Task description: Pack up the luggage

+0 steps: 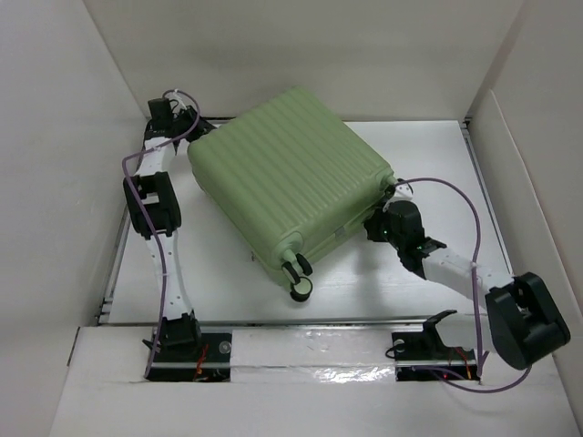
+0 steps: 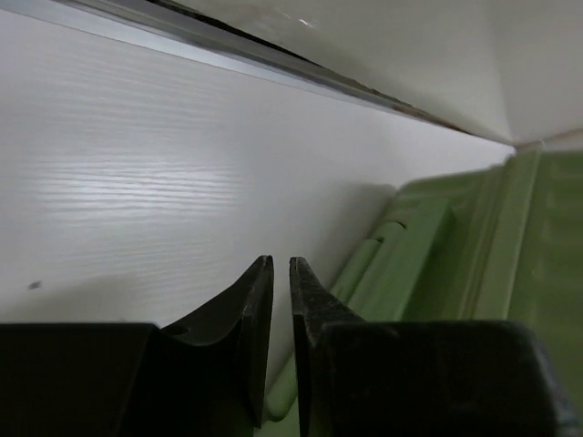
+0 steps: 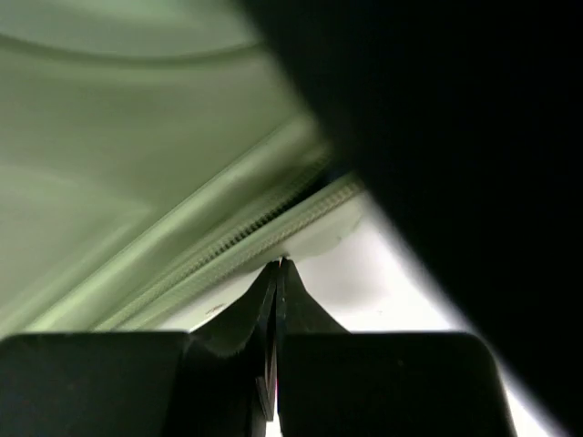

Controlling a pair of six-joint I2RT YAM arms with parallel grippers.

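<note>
Luggage (image 1: 291,177) is laid closed at frame centre. Right gripper (image 3: 278,266) is pinched shut at the zipper (image 3: 239,238), likely to run it. Left gripper (image 2: 281,264) is narrowed to an empty slit beside the upper-left corner, probably for bracing.

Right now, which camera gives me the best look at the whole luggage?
Top external. It shows the whole luggage, closed, ribbed shell up, wheels at its near corner. Left wrist catches only a green edge at lower right; right wrist only a blurred close-up of shell and zipper seam.
</note>
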